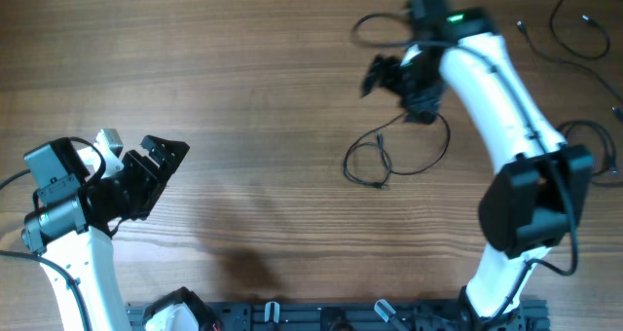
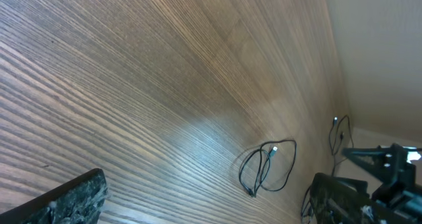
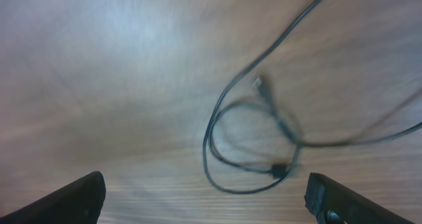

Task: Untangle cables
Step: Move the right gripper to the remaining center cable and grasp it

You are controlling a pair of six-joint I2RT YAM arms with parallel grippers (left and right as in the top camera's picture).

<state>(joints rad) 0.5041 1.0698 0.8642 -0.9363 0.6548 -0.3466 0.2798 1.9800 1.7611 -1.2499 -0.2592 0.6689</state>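
Though parked well apart from the looped cable [image 1: 378, 182], nearer the base and off to its left, points toward it all the same: left gripper [image 1: 167, 165], jaws spread wide, nothing between them. Likely held back there to leave room around the loop while staying aimed for a second hold later.

Next out, the looped cable itself, lying flat on the wooden table [image 1: 253, 97]. Thin, black, limp. Folds into one small closed loop, with a wider arc sweeping round its right side and running on toward the far side. Crosses over itself at least once beside the small loop. Shows one small plug end within the coil and another at the loop's near edge. Looks like a loose overlap and not a pulled knot; too blurred in the right wrist view to tell the upper strand from the lower.

Just beyond the loop, hovers above the wood: right gripper [image 1: 382, 76], jaws fully apart, empty, looking down on the coil. Judged placed so for a descent onto one strand or a plug end, best taken away from the crossing.

Farthest from the loop, off to its far right: further thin cables [image 1: 584, 19] in separate slack curves, well apart from it, untouched by either gripper.
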